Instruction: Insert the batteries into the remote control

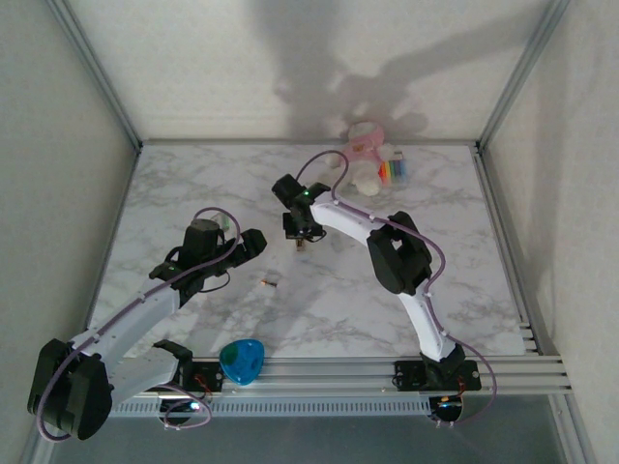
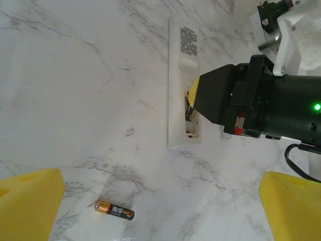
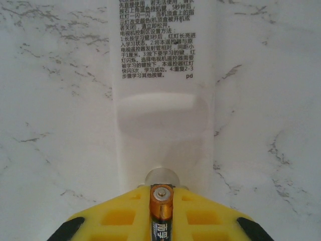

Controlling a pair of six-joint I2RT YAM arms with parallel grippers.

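**Right arm lining one battery up at the remote's open bay**

My right gripper [image 3: 161,201] is pinched narrow on a small cylindrical battery with an orange-gold top and a metal cap [image 3: 161,221]. I hold it lengthwise between the yellow foam pads [image 3: 115,218] so the cap points to 12 o'clock, straight along the slim white plastic remote control [image 3: 163,75]. The remote lies face down with its printed label up, which is what leaves the battery bay reachable.

In the left wrist view the remote runs from 12 to 6 on the white marble-patterned table [image 2: 75,75]. The right gripper reaches in from 3 o'clock and sits over the open bay at the remote's 6 o'clock end. I judge I'm seating this first cell. Whether its tip is already inside the bay I can't tell, because the pads hide it.

The dark cylindrical battery with an orange end [image 2: 114,210] lies loose on the marble at about 7 o'clock from the remote, well apart from it. My left gripper [image 2: 160,206] hangs above it, jaws spread wide and holding nothing. I think it is placed there to take that one next and to give me a view of the insertion.
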